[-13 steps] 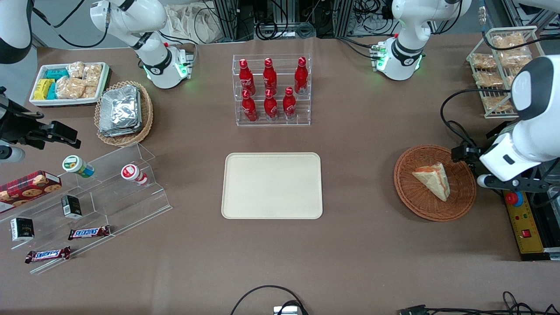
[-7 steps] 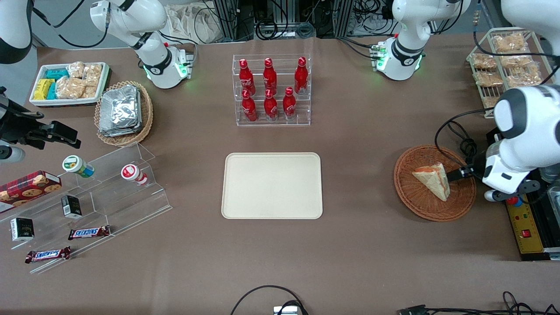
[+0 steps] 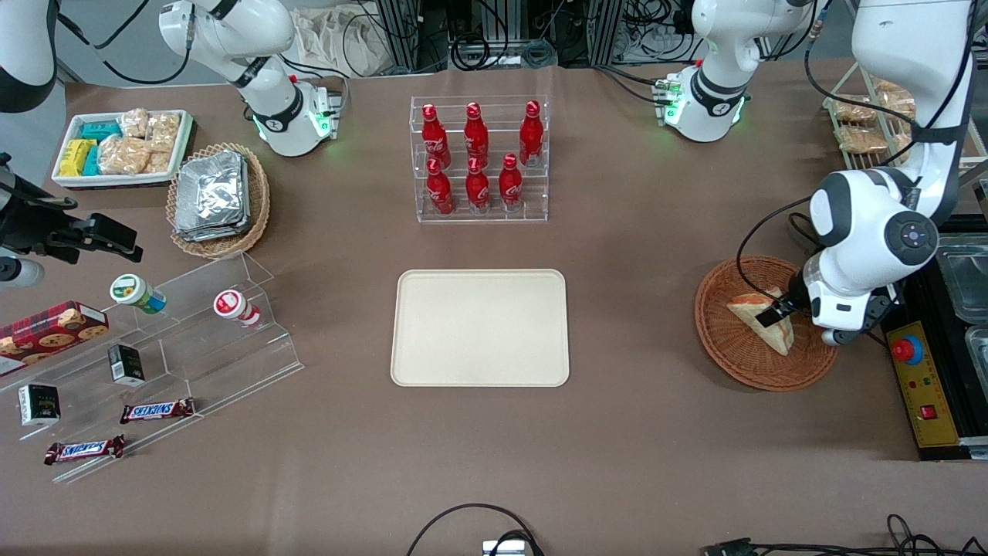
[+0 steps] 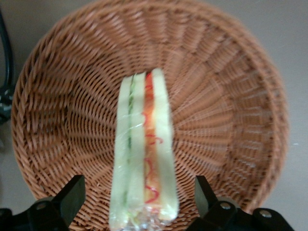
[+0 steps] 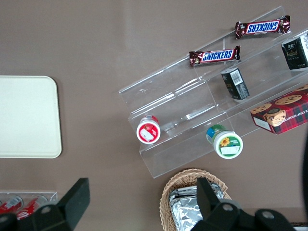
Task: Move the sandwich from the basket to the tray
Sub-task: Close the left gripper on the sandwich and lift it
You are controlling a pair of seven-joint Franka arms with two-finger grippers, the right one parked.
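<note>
Sandwich [image 4: 143,154] lies in the basket [image 3: 733,363] near the desk's working-arm end, the open claw [image 4: 139,202] coming down above it, ungrasped, so gripping, lifting and carrying to the bare mid-desk tray [image 3: 479,327] all remain

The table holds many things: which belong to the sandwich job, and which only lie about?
Job: sandwich in basket; tray; gripper, open, above the sandwich.
Lying about: cola bottles, foil packets, Snickers bars, cookie box.
</note>
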